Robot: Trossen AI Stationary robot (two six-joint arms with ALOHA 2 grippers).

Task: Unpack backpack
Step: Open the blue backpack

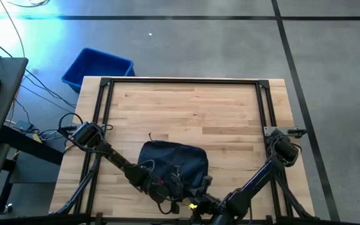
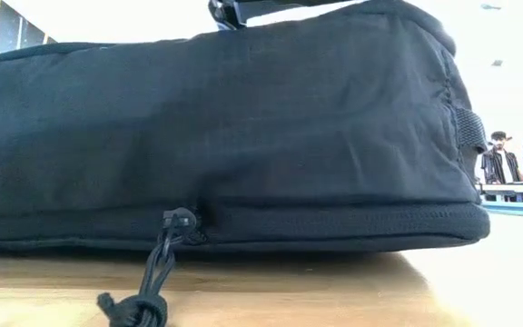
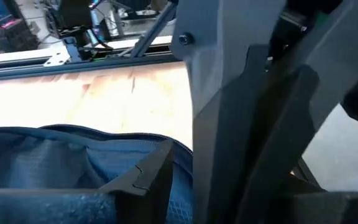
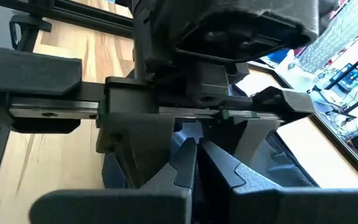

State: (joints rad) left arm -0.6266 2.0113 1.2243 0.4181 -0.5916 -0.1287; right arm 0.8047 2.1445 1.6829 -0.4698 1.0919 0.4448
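Observation:
The dark navy backpack [image 1: 170,161] lies flat on the wooden table near its front edge. In the low view it fills the frame [image 2: 243,136], and its corded zipper pull [image 2: 157,272] trails onto the tabletop. Both grippers meet at its near edge. My left gripper [image 1: 165,187] is open. One of its fingers [image 3: 146,179] stands at the rim of the opening, where the blue lining [image 3: 61,158] shows. My right gripper [image 4: 199,167] is shut, its tips between the left gripper's spread fingers [image 4: 135,146]. My left gripper has one finger [image 3: 146,179] at the rim of the backpack's opening, coming in nearly level from the table's left; whether it touches the fabric I cannot tell. My right gripper's shut fingertips [image 4: 185,171] sit over the opening; whether fabric lies between them is hidden.
A bright blue bin [image 1: 99,67] stands on the floor off the table's far left corner. Black frame rails [image 1: 180,81] run along the table's far and side edges. Bare wood [image 1: 186,112] lies beyond the backpack. A person [image 2: 498,162] stands far off in the room.

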